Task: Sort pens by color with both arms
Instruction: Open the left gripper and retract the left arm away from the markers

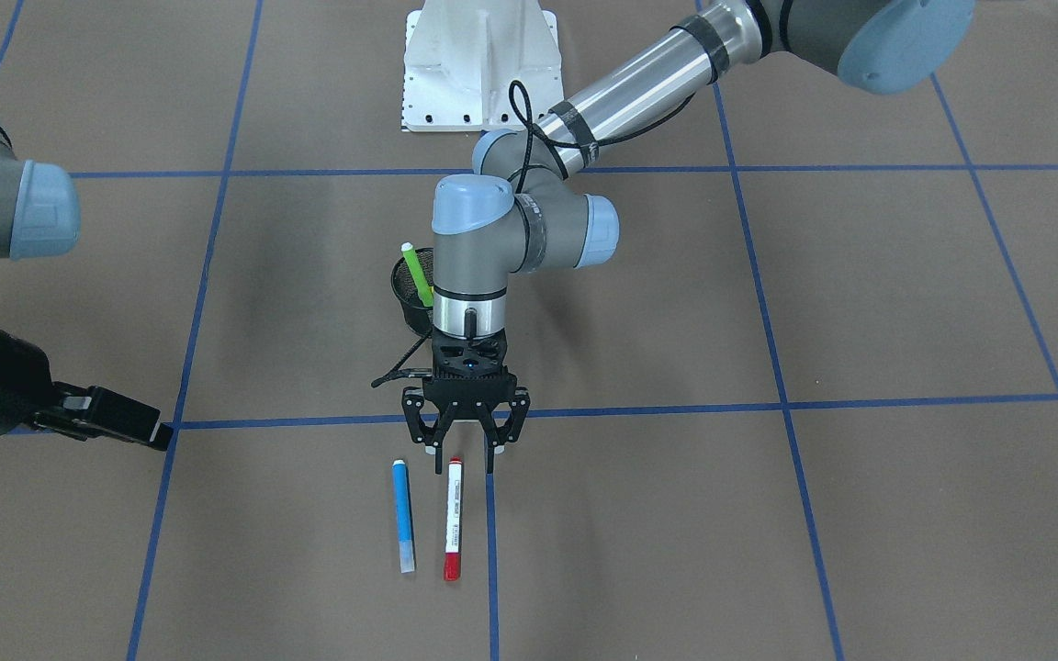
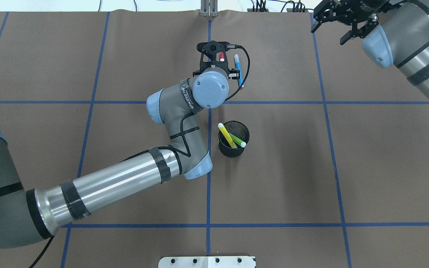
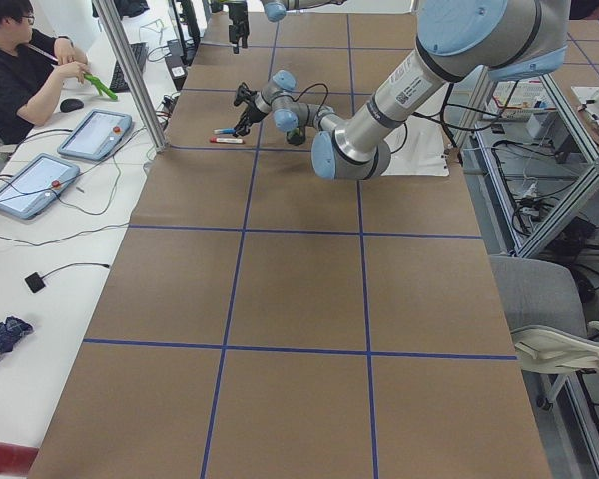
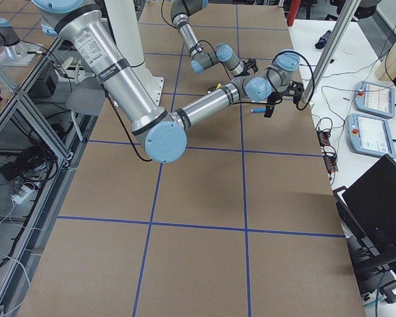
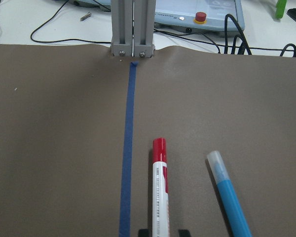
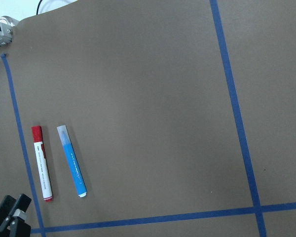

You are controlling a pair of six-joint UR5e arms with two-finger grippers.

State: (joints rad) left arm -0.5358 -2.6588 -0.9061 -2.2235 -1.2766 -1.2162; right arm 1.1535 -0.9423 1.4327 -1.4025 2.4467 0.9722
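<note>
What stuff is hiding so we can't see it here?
- Overhead view: the left gripper covers the red-capped pen; only its cap shows.
- Front-facing view: the left arm's wrist hides the yellow pen in the mesh cup.
- Red-capped pen's label print: too small in every view.

Two marker pens flat on the tabletop, side by side and not touching, near the middle of the edge farthest from the robot: white-barrelled pen (image 1: 453,519) with red cap, blue pen (image 1: 404,516) with pale translucent cap just to its right. Both caps toward that far edge.

Yellow pen (image 2: 227,135) and lime green pen (image 2: 238,140) leaning, pale tail ends up, in a black mesh cup (image 2: 225,150) near the tabletop's centre.

Grey-and-silver left arm reaching past the cup, wrist pointing down, left gripper (image 1: 465,452) with fingers spread over the red-capped pen's tail end.

Right gripper (image 2: 328,33) spread too, near the far edge toward the right corner, well apart from every pen.
</note>
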